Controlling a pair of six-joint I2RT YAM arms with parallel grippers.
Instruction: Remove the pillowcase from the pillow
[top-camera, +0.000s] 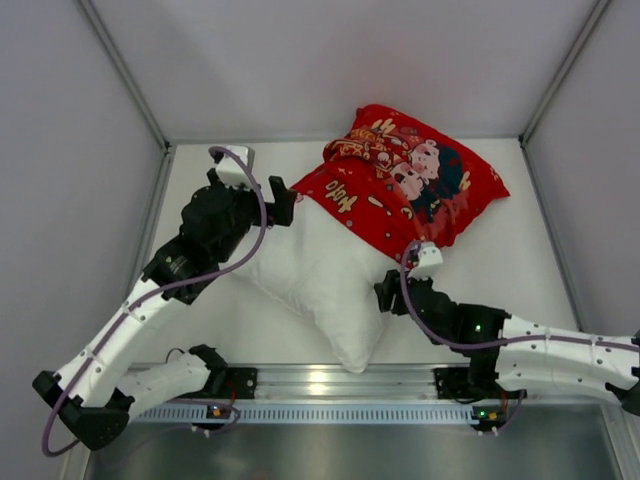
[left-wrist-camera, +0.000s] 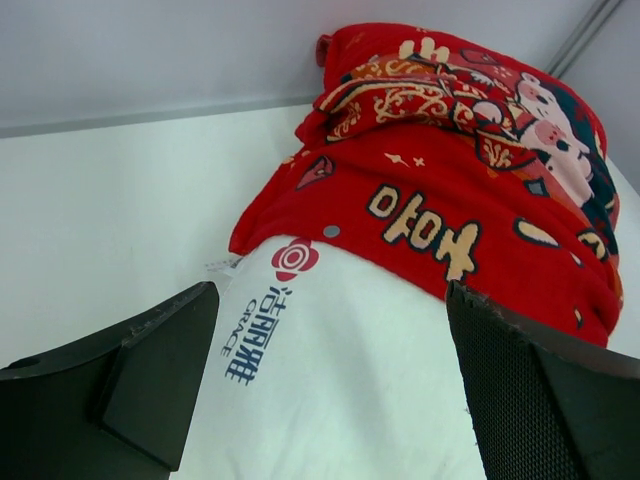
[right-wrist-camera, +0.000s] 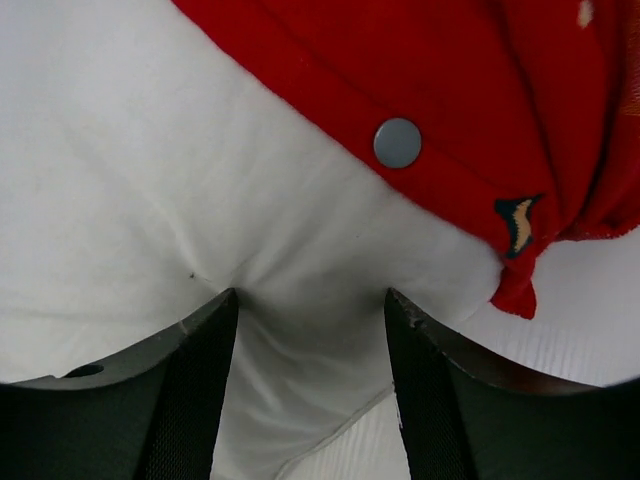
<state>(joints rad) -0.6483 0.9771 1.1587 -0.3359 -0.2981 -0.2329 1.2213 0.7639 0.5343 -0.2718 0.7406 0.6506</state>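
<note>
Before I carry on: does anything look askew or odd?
Nothing damaged or spilled. The pillowcase is bunched up over the far half of the pillow, which lies diagonally with its near corner by the rail.

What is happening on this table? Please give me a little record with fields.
pillowcase: red, printed, bunched over the far half
pillow: white, near half bare
logo: red flower mark with blue lettering, uncovered
left gripper: open, held well above the pillow
right gripper: part open, empty, by the pillow near the pillowcase hem
snap: grey, on the hem
progress: cover partly off, not yet removed
</note>
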